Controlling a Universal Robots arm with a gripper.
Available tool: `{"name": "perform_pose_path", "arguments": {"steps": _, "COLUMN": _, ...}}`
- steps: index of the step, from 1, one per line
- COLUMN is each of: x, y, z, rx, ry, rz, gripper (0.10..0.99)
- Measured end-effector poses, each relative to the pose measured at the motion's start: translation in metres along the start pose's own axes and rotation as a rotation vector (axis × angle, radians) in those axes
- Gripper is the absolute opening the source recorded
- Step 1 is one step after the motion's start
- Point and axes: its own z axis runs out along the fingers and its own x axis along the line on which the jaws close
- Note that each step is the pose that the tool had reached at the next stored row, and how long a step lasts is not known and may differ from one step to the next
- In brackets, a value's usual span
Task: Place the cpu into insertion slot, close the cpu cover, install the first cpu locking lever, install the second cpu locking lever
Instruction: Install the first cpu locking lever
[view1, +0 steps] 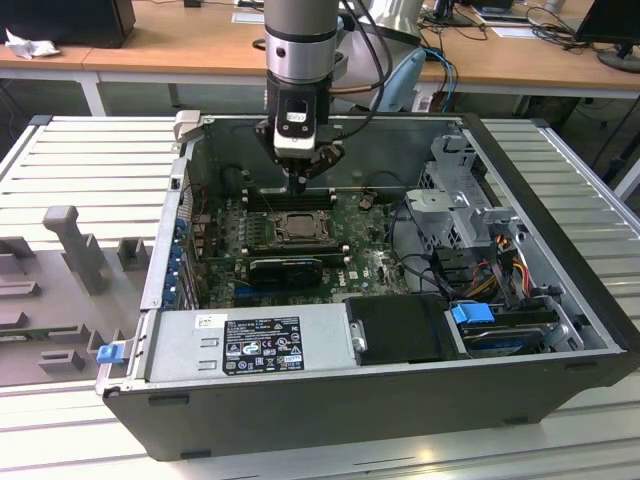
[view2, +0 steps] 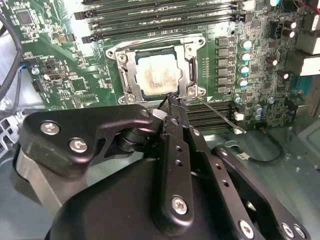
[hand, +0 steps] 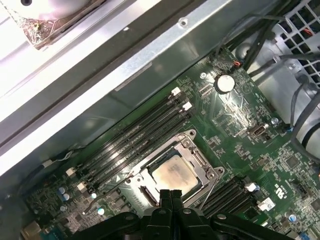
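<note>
The gripper (view1: 300, 185) reaches down into an open computer case (view1: 330, 400) that lies on its side on a ribbed metal table (view1: 90, 170). It hangs over the green motherboard (view1: 370, 265), close to the case's far wall and just above the insertion slot (view1: 297, 228).

In both wrist views the cpu (view2: 157, 75) (hand: 172, 175) lies flat inside the insertion slot, its pale, smudged top showing through the square window of the cpu cover (view2: 190, 70) (hand: 200, 167). The cover lies down over the chip, its silvery frame lapping the chip's edges.

The jaws are together, with no gap visible between the black fingertips (hand: 170, 192), and they pinch nothing. In the second wrist view their tip (view2: 175, 100) sits near the middle of the slot's edge, the one beside the memory slots (view2: 210, 112) nearest the case wall.

From a corner of that edge a thin wire locking lever (view2: 217, 115) angles out across those memory slots, away from the cover. A second wire (view2: 160, 39) runs along the slot's opposite edge, and whether it is latched I cannot tell
</note>
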Motion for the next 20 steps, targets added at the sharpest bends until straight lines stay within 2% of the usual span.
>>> {"name": "perform_pose_path", "arguments": {"steps": 20, "x": 0.0, "y": 0.0, "z": 0.0, "rx": 0.001, "ry": 0.0064, "rz": -0.217, "gripper": 0.106}}
